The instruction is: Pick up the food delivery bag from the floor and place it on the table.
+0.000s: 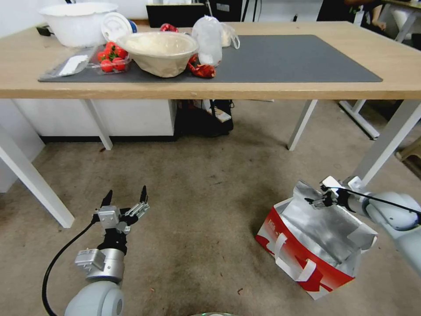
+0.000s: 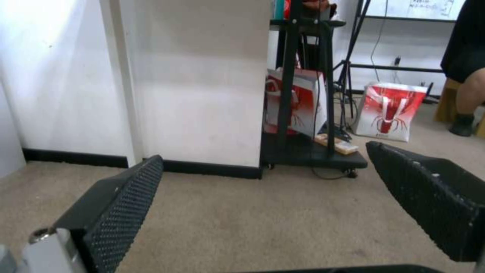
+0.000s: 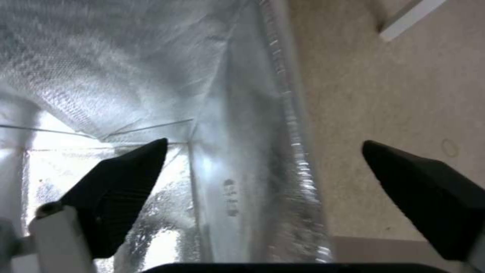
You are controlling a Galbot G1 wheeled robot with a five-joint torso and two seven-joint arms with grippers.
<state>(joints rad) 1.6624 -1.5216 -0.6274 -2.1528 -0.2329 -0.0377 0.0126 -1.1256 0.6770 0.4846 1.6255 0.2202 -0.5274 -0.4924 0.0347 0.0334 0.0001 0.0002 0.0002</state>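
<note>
- Across the upper head view runs the bench (image 1: 272,90), a wide light-wood top on white legs, covered by a large dark grey mat (image 1: 298,59); its right half is bare, its left end crowded.
- Below it the floor (image 1: 206,175) is mottled brownish-beige carpet, short and matted.
- On that carpet, at the robot's right, stands the food delivery bag (image 1: 313,245): a boxy paper bag, red and white outside, crinkled silver foil inside, with white strap handles on its near side and its mouth gaping open. It has not been lifted, so, as I judge it, the whole carry to the bench is left.
- At the bag's far rim is the right pincer (image 1: 316,201). In its wrist view the 2 black textured fingers are spread wide, one over the foil lining, the other over carpet, straddling the foil wall (image 3: 283,125) and gripping nothing.
- Low over bare carpet at the robot's left, well apart from the bag, the left pincer (image 1: 126,199) points level ahead, wide open and holding nothing.
- On the bench's left end sit a beige bowl (image 1: 158,52), a white tub (image 1: 76,22) and a clear box of red fruit (image 1: 109,59).
</note>
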